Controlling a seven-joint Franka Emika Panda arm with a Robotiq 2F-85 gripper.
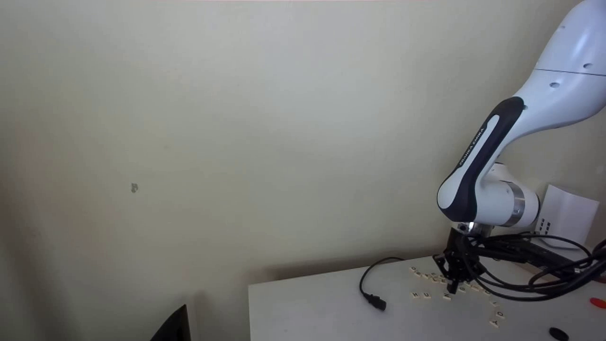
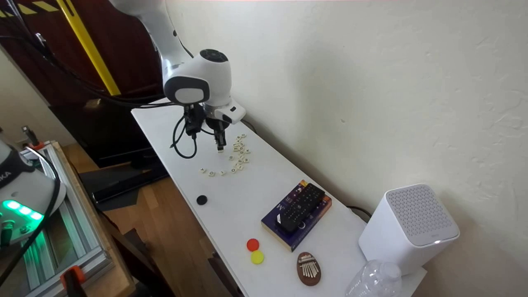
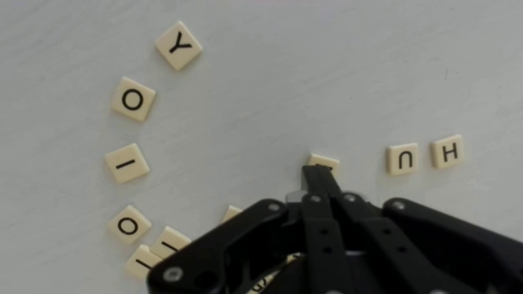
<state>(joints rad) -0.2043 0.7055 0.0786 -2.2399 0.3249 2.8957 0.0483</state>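
Note:
My gripper (image 3: pixel 318 168) is shut, with its fingertips together and nothing seen between them. The tips are over a cream letter tile (image 3: pixel 327 160) and hide most of its letter; I cannot tell whether they touch it. In the wrist view, a U tile (image 3: pixel 403 159) and an H tile (image 3: pixel 448 152) lie to the right. A Y tile (image 3: pixel 178 45), an O tile (image 3: pixel 133 99) and an I tile (image 3: pixel 127 163) lie to the left. Several more tiles are partly hidden below the gripper. The gripper also shows low over the white table in both exterior views (image 1: pixel 452 288) (image 2: pixel 220 147).
A black plug cable (image 1: pixel 376 302) lies near the tiles. The table also bears a black disc (image 2: pixel 201 200), a red disc (image 2: pixel 253 244), a yellow disc (image 2: pixel 257 257), a remote (image 2: pixel 300 207) on a book (image 2: pixel 272 225), a thumb piano (image 2: pixel 308 269), a white box (image 2: pixel 387 231) and a clear bottle (image 2: pixel 373 282).

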